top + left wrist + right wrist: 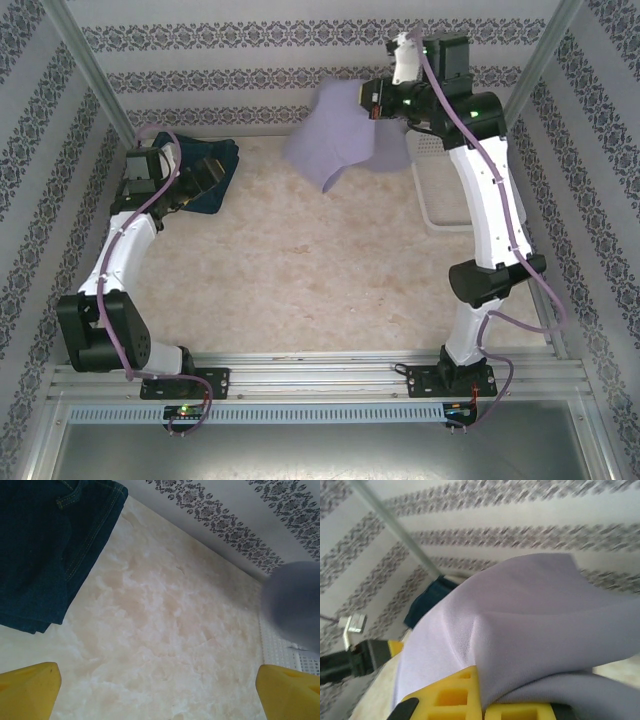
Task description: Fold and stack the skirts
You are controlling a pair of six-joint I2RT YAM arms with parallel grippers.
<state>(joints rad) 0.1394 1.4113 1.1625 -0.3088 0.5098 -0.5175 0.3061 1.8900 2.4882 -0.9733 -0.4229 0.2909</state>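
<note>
Arm bases: both are bolted along the rail at the bottom of the top view, left arm bent up the left side, right arm stretched tall up the right side.
Table (300, 290): a pale, mottled beige surface, bare through the middle of the frame.
Left gripper (157, 694): jaws spread wide and released. The yellow fingertips (27, 690) sit in the bottom corners of the left wrist view, with just tabletop between them.
Dark blue denim skirt (45, 545): it lies on the table in the upper left of the top view, in a compact heap with orange stitching and layered edges. The left gripper hangs just beside it.
White plastic lattice basket (440, 195): it stands at the right side of the table, partly behind the right arm.
Right gripper (482, 706): and there's the pinch! The yellow jaws are clenched on cloth, high in the upper middle of the top view.
Light lavender-grey skirt (335, 135): it is lifted off the table and drapes from the right gripper, its lower corner dangling over the far part of the table.
Back wall: white, with grey floral stripes.
</note>
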